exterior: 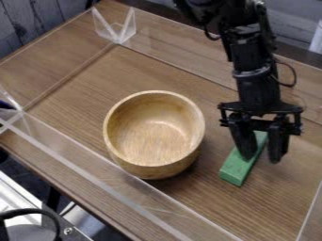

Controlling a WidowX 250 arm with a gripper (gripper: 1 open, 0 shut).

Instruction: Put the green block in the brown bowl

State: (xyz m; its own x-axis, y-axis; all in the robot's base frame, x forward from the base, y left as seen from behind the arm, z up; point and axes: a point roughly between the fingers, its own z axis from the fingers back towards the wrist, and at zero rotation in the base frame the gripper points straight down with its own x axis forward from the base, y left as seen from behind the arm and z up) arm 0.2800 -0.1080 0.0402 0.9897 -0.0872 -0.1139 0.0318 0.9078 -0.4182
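Note:
The green block (236, 169) lies flat on the wooden table, just right of the brown bowl (127, 109), which stands upright and empty. My gripper (259, 153) points steeply down over the far end of the block. It is open, with one dark finger on each side of the block. The upper part of the block is hidden behind the fingers. I cannot tell whether the fingertips touch the table or the block.
Low clear plastic walls (51, 141) fence the table on the left and front. A clear plastic bracket (120, 28) stands at the back edge. The black arm (246, 47) comes down from the upper right.

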